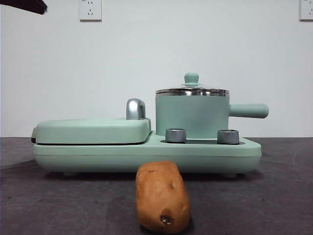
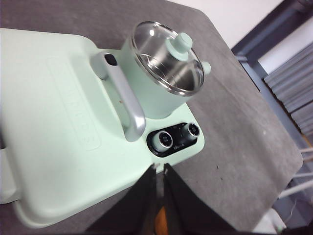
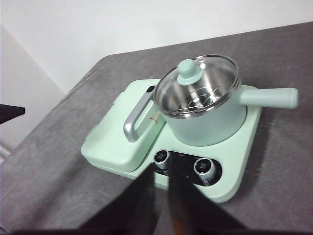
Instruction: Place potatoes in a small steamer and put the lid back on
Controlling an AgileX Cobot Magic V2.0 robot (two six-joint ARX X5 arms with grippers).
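An oblong orange-brown potato (image 1: pixel 162 198) lies on the grey table in front of the appliance, its dark pit facing the front camera. The mint-green steamer (image 1: pixel 191 116) stands on the right half of the base, its handle pointing right. The glass lid (image 1: pixel 191 91) with a green knob sits on the steamer (image 3: pixel 205 122); the lid (image 2: pixel 166 56) shows the steel inside, which holds no food. My left gripper (image 2: pixel 160 169) hangs high above the base's front edge, jaws shut on nothing, with a sliver of potato (image 2: pixel 160 224) showing between them. My right gripper (image 3: pixel 161 177) is also high, shut and holding nothing.
The flat green griddle (image 1: pixel 93 130) with its steel handle (image 1: pixel 135 108) fills the left half of the base. Two steel dials (image 1: pixel 175 135) sit in front of the steamer. A black arm tip (image 1: pixel 27 5) shows at the top left corner. The table edge (image 2: pixel 274 196) is close by.
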